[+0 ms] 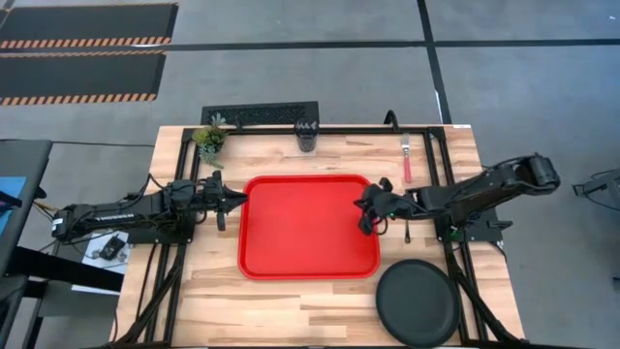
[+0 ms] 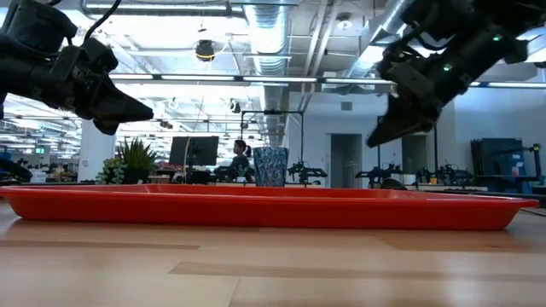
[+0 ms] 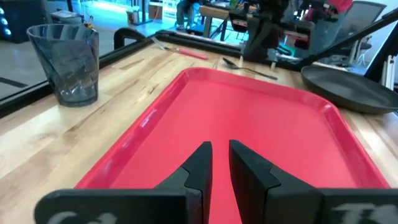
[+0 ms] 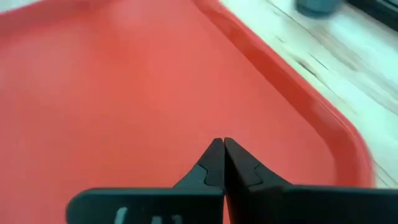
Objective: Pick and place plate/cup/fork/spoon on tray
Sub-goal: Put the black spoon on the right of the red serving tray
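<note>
The red tray (image 1: 308,225) lies in the middle of the table with nothing on it. The dark plate (image 1: 418,302) lies on the table at the tray's near right corner. The cup (image 1: 307,136) stands at the far edge. The red-handled fork (image 1: 407,158) lies at the far right, and the dark spoon (image 3: 249,67) lies near it, beside the tray. My left gripper (image 1: 244,197) hovers over the tray's left rim, its fingers shut to a narrow slit and empty. My right gripper (image 1: 366,215) hovers over the tray's right rim, shut and empty.
A small green potted plant (image 1: 209,139) stands at the far left corner. A black frame runs along the table's far edge and down both sides. Bare wood lies in front of the tray.
</note>
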Motion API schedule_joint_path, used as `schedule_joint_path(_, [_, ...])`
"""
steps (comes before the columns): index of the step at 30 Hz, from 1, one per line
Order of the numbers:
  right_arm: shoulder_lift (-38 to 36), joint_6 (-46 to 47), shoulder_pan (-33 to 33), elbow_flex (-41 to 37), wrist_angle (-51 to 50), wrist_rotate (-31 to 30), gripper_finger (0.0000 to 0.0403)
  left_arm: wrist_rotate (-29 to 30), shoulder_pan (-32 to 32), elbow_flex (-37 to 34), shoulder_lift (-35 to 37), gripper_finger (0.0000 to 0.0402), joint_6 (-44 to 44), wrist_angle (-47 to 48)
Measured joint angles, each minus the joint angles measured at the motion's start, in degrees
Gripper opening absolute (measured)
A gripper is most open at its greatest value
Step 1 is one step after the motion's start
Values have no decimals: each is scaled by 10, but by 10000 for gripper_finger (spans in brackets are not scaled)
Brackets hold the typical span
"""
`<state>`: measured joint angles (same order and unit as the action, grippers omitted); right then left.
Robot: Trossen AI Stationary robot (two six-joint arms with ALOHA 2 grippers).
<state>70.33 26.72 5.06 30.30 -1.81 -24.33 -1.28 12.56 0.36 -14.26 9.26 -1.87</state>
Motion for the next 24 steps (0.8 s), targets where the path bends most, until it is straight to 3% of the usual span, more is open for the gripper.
schedule_joint_path(4, [-49,74,0,-1,-117,-42,32,0,0,0,0,43,0,-1])
schedule_joint_path(9, [-106,208,1,-1,-258,-38,60,0,0,0,0,43,0,-1])
schedule_joint_path(17, [-124,372,28,-1,-450,35,92,1,0,0,0,43,3,-1])
schedule_joint_path(24, [-104,483,29,-1,-523,98,116,1,0,0,0,43,3,-1])
